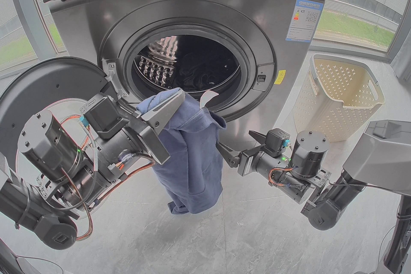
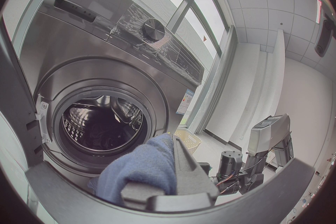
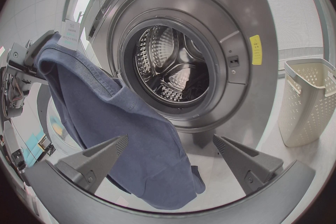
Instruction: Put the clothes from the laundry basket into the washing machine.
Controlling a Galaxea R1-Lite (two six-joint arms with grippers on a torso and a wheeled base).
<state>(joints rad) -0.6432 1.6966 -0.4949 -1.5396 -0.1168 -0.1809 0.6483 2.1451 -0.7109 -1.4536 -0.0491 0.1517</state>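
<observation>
A blue garment (image 1: 192, 155) hangs in front of the washing machine (image 1: 274, 22), held by its top edge in my left gripper (image 1: 171, 103), which is shut on it just below the drum opening (image 1: 188, 67). In the left wrist view the blue cloth (image 2: 140, 168) bunches between the fingers. Dark clothes lie inside the drum (image 3: 171, 67). My right gripper (image 1: 224, 153) stands open beside the hanging garment (image 3: 115, 116), low and to its right, with nothing between its fingers (image 3: 252, 161). The cream laundry basket (image 1: 342, 95) stands on the floor right of the machine.
The machine's round door (image 1: 47, 90) is swung open to the left, behind my left arm. Grey tiled floor (image 1: 257, 236) lies free in front of the machine. Windows run behind and beside the machine.
</observation>
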